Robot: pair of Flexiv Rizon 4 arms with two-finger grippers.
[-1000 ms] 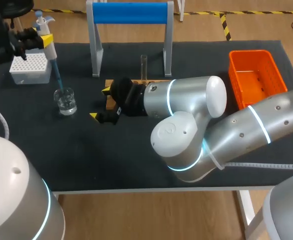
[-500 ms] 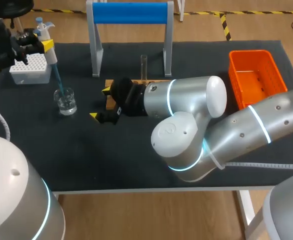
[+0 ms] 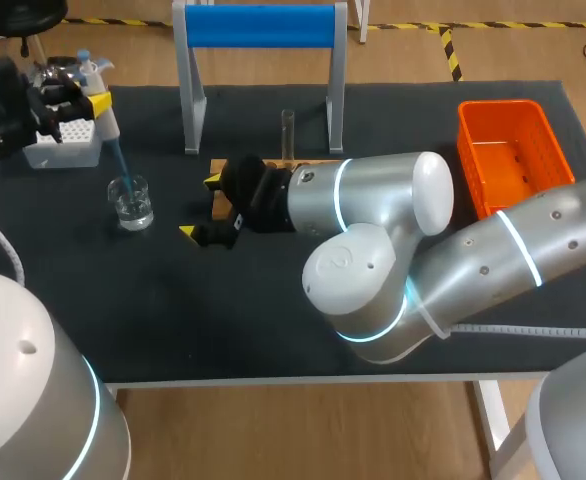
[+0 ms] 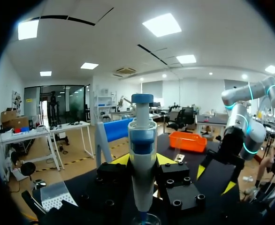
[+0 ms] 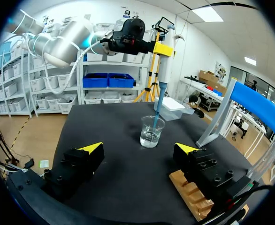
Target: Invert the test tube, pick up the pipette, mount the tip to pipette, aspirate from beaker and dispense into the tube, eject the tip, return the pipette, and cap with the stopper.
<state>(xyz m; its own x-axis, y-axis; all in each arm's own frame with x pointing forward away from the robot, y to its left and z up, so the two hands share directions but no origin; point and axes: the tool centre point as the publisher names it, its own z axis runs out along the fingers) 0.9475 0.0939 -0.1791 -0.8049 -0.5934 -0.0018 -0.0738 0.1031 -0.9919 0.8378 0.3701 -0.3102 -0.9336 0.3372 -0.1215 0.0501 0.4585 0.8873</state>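
One pipette (image 3: 102,108) has sunk lower into beaker (image 3: 133,204).

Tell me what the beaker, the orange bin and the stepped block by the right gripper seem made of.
Beaker: clear glass or clear plastic, glossy and see-through. Orange bin: likely moulded plastic, evenly coloured, with slotted walls. Stepped block: looks like pale unfinished wood, matt.

Black table (image 3: 273,330); beaker (image 3: 132,203); tip box (image 3: 61,140); basket (image 3: 513,155)

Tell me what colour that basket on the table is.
Orange: the basket shows best in the head view.
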